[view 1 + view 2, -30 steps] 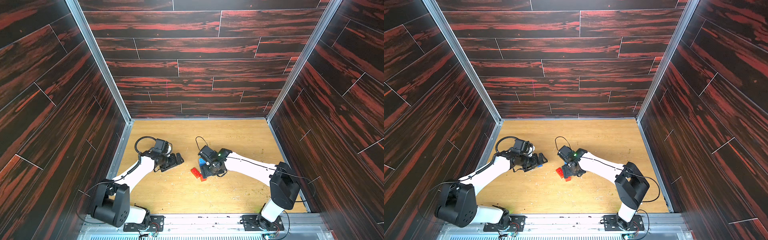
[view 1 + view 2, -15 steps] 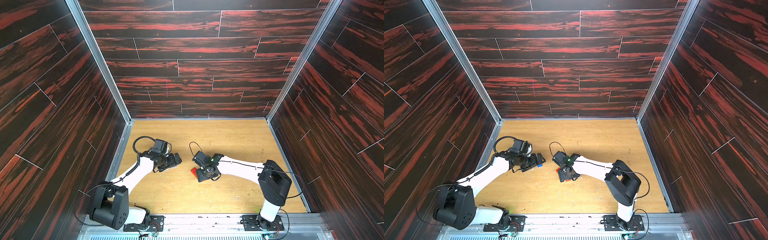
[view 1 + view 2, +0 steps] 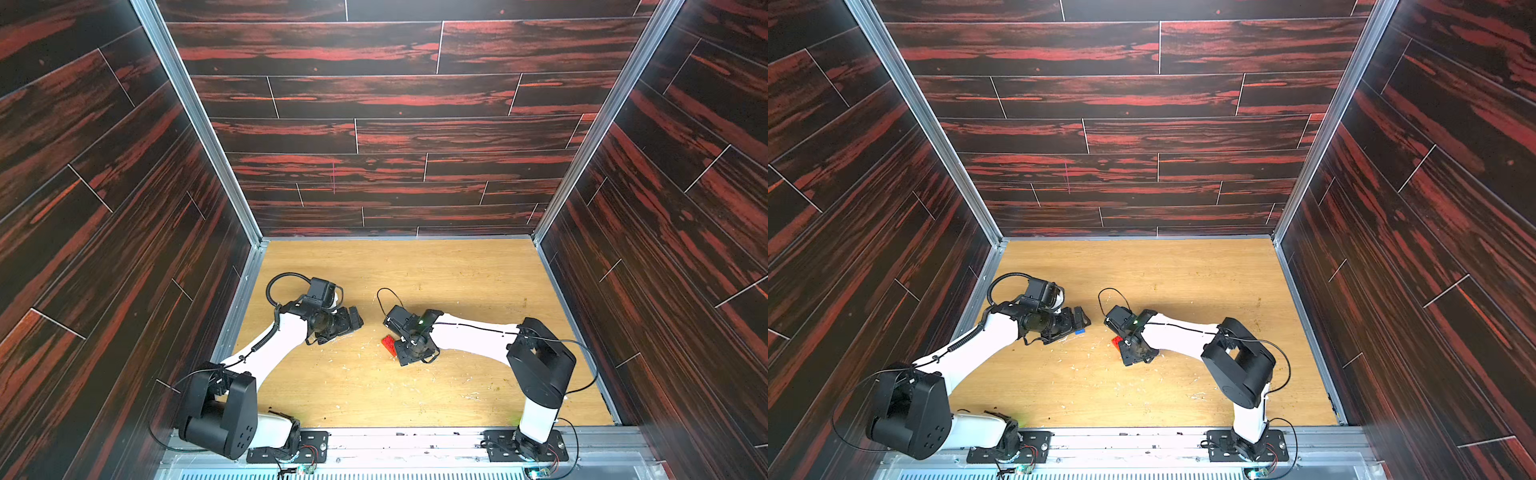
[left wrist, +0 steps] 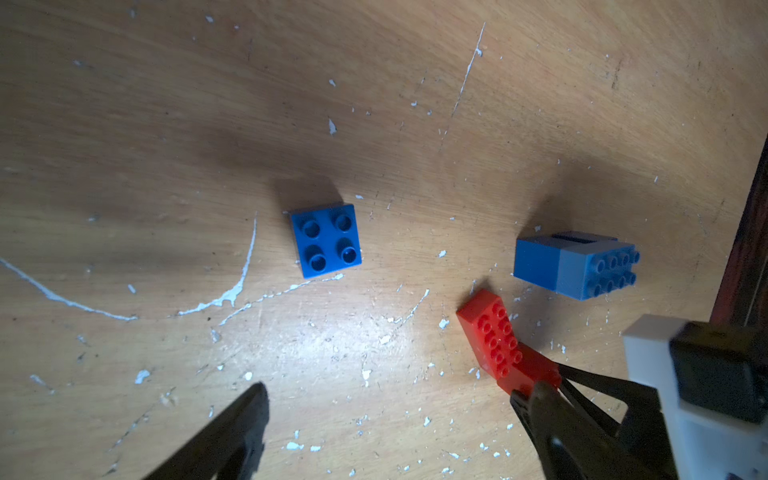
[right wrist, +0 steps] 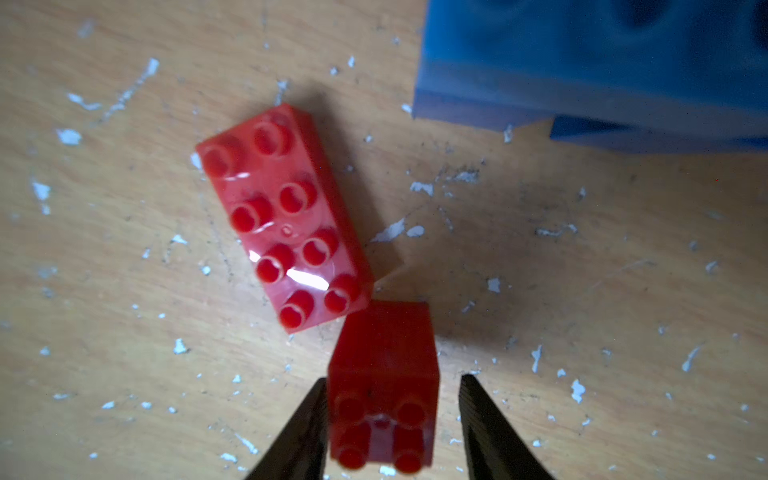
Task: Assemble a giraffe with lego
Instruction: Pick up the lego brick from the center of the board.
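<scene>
Joined blue bricks (image 4: 573,266) lie on the wooden table (image 3: 415,270) near the long red brick (image 5: 282,216); a small dark blue brick (image 4: 325,240) sits further from it. The small red brick (image 5: 384,340) touches its corner, between the narrowed fingers of the right gripper (image 5: 394,378), only one finger touching. The left gripper (image 4: 395,403) gapes wide.

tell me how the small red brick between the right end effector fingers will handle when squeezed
The small red brick looks like hard plastic, so it should stay stiff. Its sides look smooth, so it might slip. One finger seems to touch while a gap shows opposite, so it may slide first, perhaps nudging the long red brick.
</scene>
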### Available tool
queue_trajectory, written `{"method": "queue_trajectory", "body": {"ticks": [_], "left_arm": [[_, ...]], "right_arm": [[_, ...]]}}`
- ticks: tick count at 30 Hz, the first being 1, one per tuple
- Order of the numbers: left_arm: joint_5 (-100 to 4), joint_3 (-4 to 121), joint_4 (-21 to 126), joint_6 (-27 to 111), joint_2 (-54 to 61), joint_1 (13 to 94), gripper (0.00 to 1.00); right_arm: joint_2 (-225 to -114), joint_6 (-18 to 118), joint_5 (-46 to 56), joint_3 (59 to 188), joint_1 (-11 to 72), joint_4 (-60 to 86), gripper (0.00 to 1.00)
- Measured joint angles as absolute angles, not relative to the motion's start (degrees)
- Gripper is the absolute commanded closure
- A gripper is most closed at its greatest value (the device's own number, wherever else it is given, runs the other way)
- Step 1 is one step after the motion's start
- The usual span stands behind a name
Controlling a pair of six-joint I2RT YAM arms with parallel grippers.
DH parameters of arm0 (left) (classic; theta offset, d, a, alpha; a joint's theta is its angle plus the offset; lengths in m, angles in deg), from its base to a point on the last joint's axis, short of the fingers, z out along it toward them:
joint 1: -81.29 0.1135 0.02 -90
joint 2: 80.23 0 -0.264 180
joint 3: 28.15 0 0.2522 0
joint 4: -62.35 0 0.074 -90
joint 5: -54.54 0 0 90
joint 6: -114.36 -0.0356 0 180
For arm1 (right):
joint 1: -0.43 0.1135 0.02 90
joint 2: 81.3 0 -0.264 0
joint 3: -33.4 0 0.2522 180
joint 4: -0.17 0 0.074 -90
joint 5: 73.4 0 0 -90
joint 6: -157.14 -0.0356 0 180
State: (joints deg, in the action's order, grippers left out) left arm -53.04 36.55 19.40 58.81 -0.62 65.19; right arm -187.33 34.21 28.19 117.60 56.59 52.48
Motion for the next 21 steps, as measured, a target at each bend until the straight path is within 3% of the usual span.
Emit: {"method": "queue_trajectory", "body": {"ticks": [11, 21], "left_arm": [[-53.08, 36.55, 19.4, 58.77, -0.66, 65.21, 0.02], [-53.43, 36.55, 19.36, 58.09, -0.66, 65.26, 0.02]], "right_arm": [[-187.38, 34.93, 28.96, 118.08, 56.59, 53.9, 0.73], [-187.22, 35.76, 30.97, 129.14, 56.15, 62.84, 0.78]]}}
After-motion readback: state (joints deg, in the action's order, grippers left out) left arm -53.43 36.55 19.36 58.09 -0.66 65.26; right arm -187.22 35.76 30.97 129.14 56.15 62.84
